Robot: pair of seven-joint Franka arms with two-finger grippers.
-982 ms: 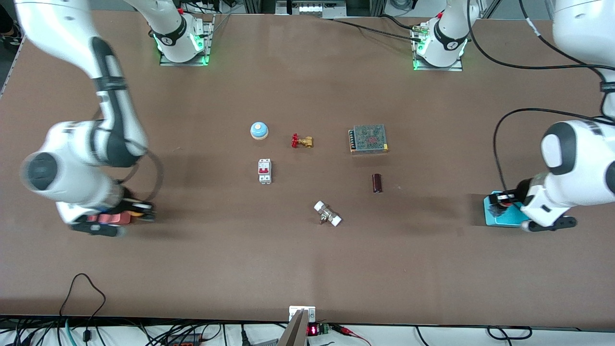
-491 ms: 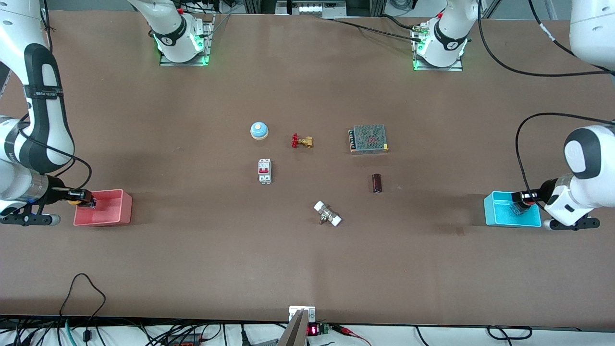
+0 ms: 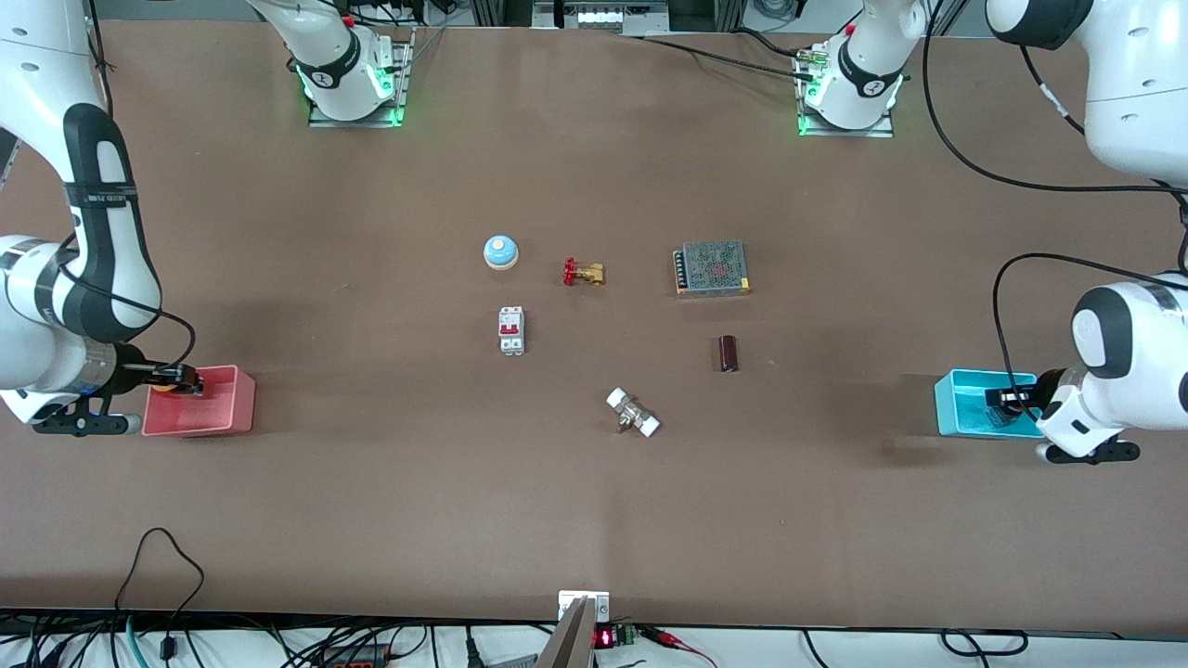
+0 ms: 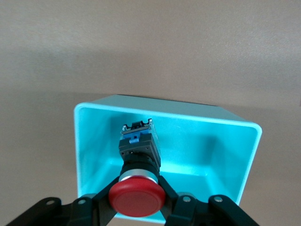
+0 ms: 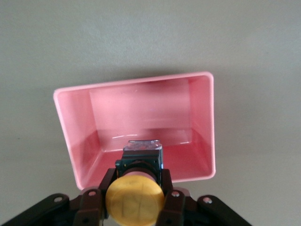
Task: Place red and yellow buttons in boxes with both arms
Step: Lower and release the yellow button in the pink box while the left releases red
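Observation:
My left gripper (image 3: pixel 1007 401) is shut on the red button (image 4: pixel 137 197), gripping its dark body, and holds it over the cyan box (image 3: pixel 961 408). In the left wrist view the box (image 4: pixel 164 113) lies open below the gripper (image 4: pixel 136 186). My right gripper (image 3: pixel 176 380) is shut on the yellow button (image 3: pixel 165 384) over the outer end of the pink-red box (image 3: pixel 218 404). In the right wrist view the yellow button (image 5: pixel 135 197) sits between the fingers of the gripper (image 5: pixel 136 181), above the box (image 5: pixel 136 81).
In the table's middle lie a blue dome bell (image 3: pixel 500 251), a brass valve with a red handle (image 3: pixel 583 272), a metal power supply (image 3: pixel 712 267), a white circuit breaker (image 3: pixel 511 330), a dark cylinder (image 3: pixel 729 353) and a white-ended fitting (image 3: pixel 633 413).
Both arms have swung out toward the table's ends, uncovering the boxes. Each gripper still holds its button at its box; the right one has edged a little farther over the pink-red box.

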